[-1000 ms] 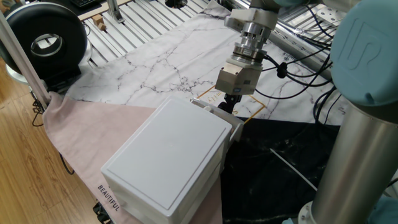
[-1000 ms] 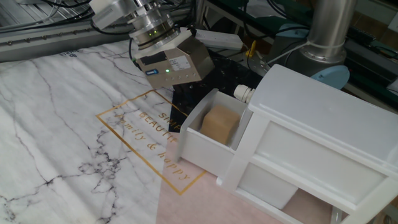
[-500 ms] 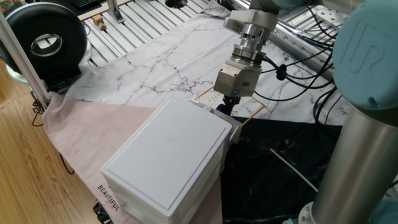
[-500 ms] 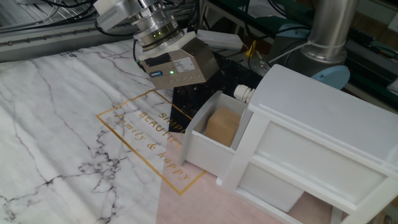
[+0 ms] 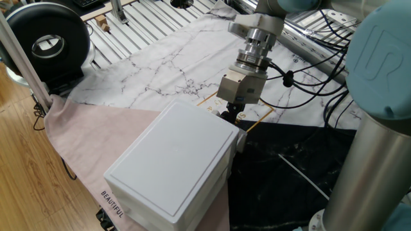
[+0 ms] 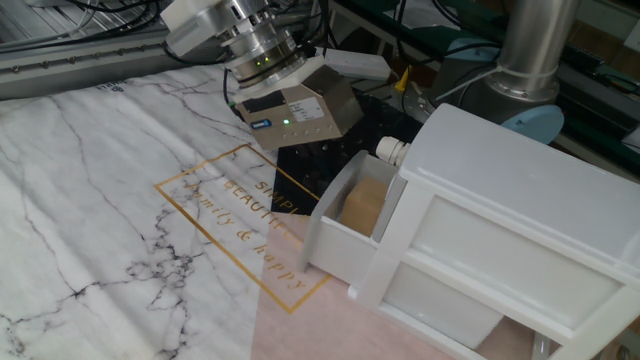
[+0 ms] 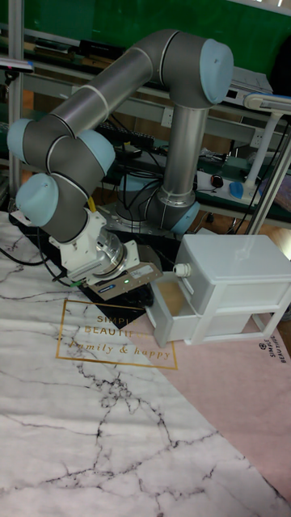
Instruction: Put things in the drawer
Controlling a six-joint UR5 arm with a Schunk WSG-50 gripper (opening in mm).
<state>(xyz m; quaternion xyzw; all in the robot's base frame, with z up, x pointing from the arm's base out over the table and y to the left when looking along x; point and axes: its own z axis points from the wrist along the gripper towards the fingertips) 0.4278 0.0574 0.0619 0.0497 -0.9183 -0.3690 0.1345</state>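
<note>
The light-brown wooden cube [image 6: 364, 208] lies inside the drawer [image 6: 330, 238], which sticks a short way out of the white cabinet [image 6: 500, 230]. My gripper [image 5: 228, 115] hangs right at the drawer's outer end beside the cabinet [image 5: 173, 160], and its dark fingers look shut with nothing in them. In the other fixed view its grey housing [image 6: 293, 108] sits just behind the drawer's far corner, hiding the fingers. In the tall fixed view the drawer [image 7: 166, 319] shows partly open, and the cube is visible there.
A marble-print cloth with gold lettering [image 6: 230, 215] covers the table, with a pink cloth [image 5: 96, 128] under the cabinet and a black cloth [image 5: 289, 160] by the arm's base. A black round device [image 5: 45, 42] stands at the far left. Cables [image 5: 308, 64] run behind the gripper.
The gripper has shifted toward the cabinet, and the drawer has slid further in with it. The cube shows less than before.
</note>
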